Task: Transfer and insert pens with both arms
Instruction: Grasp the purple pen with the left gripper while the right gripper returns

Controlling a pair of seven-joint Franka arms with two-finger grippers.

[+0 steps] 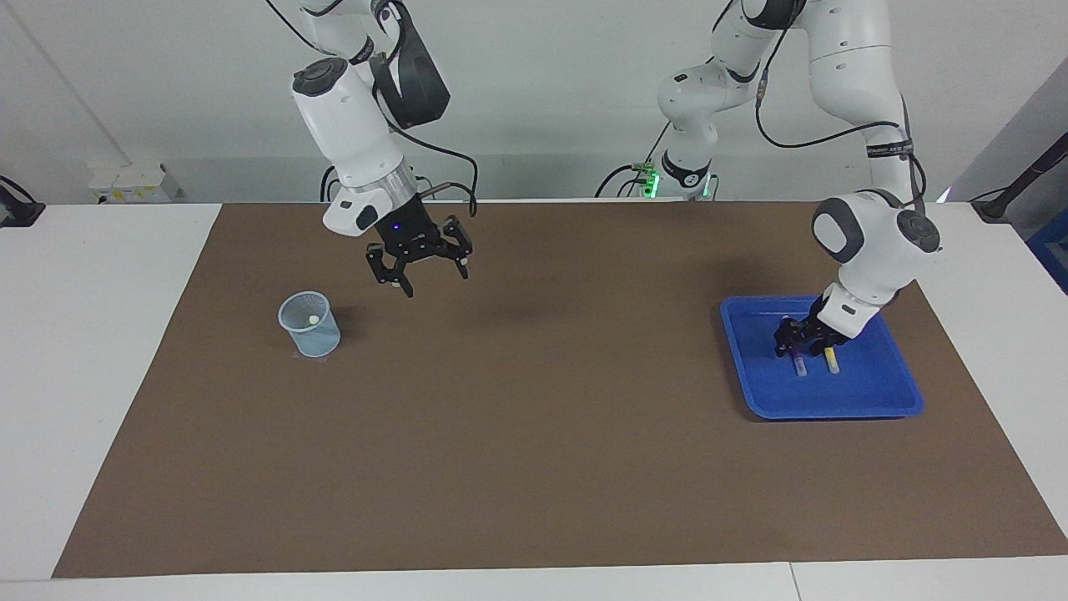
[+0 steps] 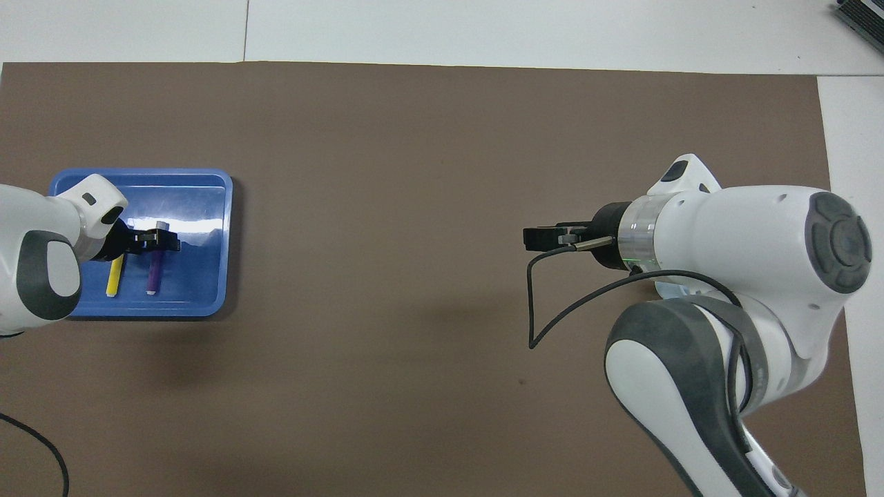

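A purple pen (image 1: 799,365) and a yellow pen (image 1: 832,362) lie side by side in the blue tray (image 1: 884,392) at the left arm's end of the table. My left gripper (image 1: 794,344) is down in the tray, right over the purple pen (image 2: 153,275) and beside the yellow pen (image 2: 114,276); it hides the middle of the purple pen. My right gripper (image 1: 430,275) hangs open and empty over the brown mat, beside the pale blue cup (image 1: 309,325). A whitish pen end (image 1: 313,320) shows inside the cup.
The brown mat (image 1: 534,434) covers most of the white table. In the overhead view my right arm (image 2: 732,235) hides nearly all of the cup, and the left gripper (image 2: 164,240) sits over the tray (image 2: 207,207).
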